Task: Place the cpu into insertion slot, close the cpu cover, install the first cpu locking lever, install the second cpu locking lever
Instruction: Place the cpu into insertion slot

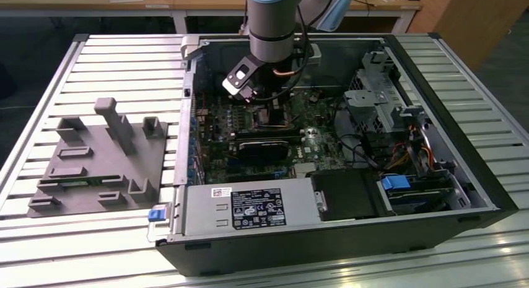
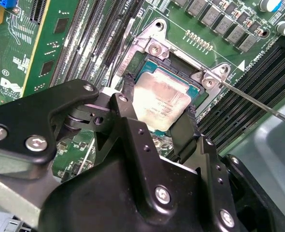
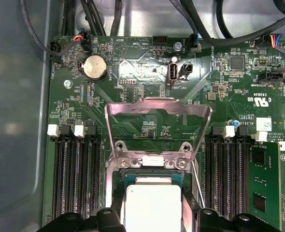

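In both wrist views the cpu, a flat square chip with a dull silver top, sits between the two black fingers of my gripper. The fingers press against its opposite edges. The chip is right over the insertion slot, level with its dark frame. The cpu cover, a silver frame plate, stands swung open on its hinge beyond the socket. A thin wire locking lever sticks out sideways. In the exterior view the gripper reaches down into the case over the socket.
Long black memory slots flank the socket on both sides. A circuit card stands on edge just in front of it. The case holds a power supply, a drive cage and loose cables. A grey fixture sits on the exterior view's left.
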Available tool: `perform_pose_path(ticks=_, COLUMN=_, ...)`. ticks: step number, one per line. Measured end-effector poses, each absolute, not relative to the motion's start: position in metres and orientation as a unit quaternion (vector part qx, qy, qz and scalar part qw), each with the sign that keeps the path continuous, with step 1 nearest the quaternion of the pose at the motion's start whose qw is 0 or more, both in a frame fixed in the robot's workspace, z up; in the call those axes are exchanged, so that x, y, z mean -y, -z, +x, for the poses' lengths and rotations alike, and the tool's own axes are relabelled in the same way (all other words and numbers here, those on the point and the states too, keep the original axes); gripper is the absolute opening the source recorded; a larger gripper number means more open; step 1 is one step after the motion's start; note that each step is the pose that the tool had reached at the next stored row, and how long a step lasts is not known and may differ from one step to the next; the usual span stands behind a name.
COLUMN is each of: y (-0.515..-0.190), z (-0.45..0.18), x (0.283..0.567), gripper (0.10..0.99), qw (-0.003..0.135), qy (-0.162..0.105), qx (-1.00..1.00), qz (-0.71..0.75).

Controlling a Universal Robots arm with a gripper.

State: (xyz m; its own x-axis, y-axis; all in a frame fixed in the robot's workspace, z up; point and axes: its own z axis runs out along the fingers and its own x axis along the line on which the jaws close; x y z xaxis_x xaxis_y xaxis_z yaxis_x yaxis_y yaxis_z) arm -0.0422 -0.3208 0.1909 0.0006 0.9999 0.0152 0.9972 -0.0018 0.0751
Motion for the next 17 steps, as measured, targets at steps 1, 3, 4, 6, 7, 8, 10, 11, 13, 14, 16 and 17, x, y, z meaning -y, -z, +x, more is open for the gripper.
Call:
perform_pose_path(ticks=1, y=-0.1909, z=-0.0422, x=0.3208, gripper=0.541, qw=0.021, qy=-0.032, qx=-0.706, qz=0.707)
perform_pose_path(ticks=3, y=-0.1907, z=-0.0422, x=0.3207, gripper=0.549, qw=0.021, qy=-0.032, qx=-0.706, qz=0.707)
perform_pose_path(ticks=4, y=-0.1906, z=-0.0421, x=0.3206, gripper=0.549, qw=0.021, qy=-0.032, qx=-0.706, qz=0.707)
perform_pose_path(ticks=6, y=-0.1906, z=-0.0421, x=0.3207, gripper=0.612, qw=0.021, qy=-0.032, qx=-0.706, qz=0.707)
perform_pose_path(ticks=7, y=-0.1908, z=-0.0422, x=0.3208, gripper=0.612, qw=0.021, qy=-0.032, qx=-0.706, qz=0.707)
perform_pose_path(ticks=8, y=-0.1909, z=-0.0422, x=0.3208, gripper=0.612, qw=0.021, qy=-0.032, qx=-0.706, qz=0.707)
perform_pose_path(ticks=10, y=-0.1909, z=-0.0422, x=0.3208, gripper=0.612, qw=0.021, qy=-0.032, qx=-0.706, qz=0.707)
perform_pose_path(ticks=11, y=-0.1911, z=-0.0422, x=0.3208, gripper=0.612, qw=0.021, qy=-0.032, qx=-0.706, qz=0.707)
perform_pose_path(ticks=13, y=-0.1919, z=-0.0422, x=0.3208, gripper=0.612, qw=0.021, qy=-0.032, qx=-0.706, qz=0.707)
perform_pose_path(ticks=14, y=-0.1927, z=-0.0422, x=0.3208, gripper=0.612, qw=0.021, qy=-0.032, qx=-0.706, qz=0.707)
perform_pose_path(ticks=16, y=-0.1948, z=-0.0422, x=0.3208, gripper=0.612, qw=0.021, qy=-0.032, qx=-0.706, qz=0.707)
perform_pose_path(ticks=17, y=-0.1954, z=-0.0422, x=0.3208, gripper=0.612, qw=0.021, qy=-0.032, qx=-0.706, qz=0.707)
